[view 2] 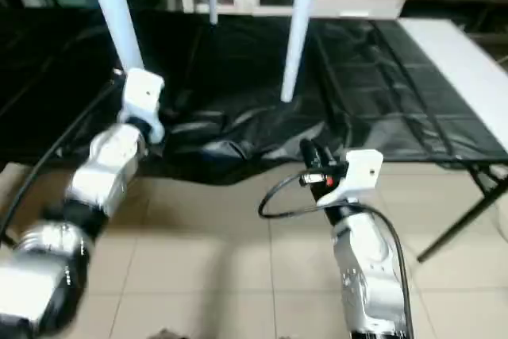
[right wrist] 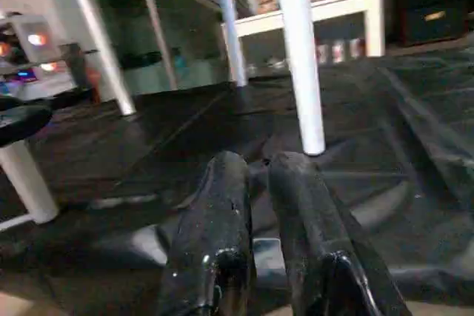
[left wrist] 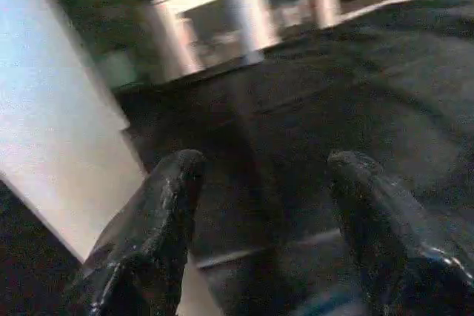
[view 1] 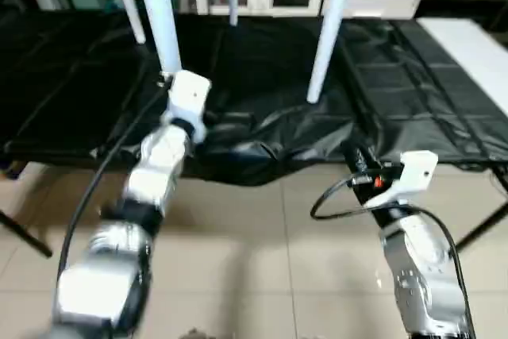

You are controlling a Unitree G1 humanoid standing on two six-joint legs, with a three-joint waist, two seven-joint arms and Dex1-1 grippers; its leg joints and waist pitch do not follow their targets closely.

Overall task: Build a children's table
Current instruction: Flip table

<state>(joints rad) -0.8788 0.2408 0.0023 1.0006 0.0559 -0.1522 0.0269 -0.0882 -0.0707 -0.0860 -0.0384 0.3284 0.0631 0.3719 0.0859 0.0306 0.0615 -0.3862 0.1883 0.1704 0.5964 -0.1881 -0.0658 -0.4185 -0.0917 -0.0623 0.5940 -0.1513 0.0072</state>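
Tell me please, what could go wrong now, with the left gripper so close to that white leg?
1. The left gripper is open right beside the near-left leg. The leg lies outside one finger, not between the two, so closing now would likely miss it or push the standing table.
2. The right gripper, nearly shut, hangs at the edge of the wrinkled black cover. Moving forward, it could snag the cover and pull at the near-right leg.

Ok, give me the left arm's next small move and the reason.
Probably shift the left arm sideways until the near-left table leg sits between its jaws, before closing. The jaws stand open, and in the left wrist view the leg lies outside one finger, not in the gap; nothing is held yet.
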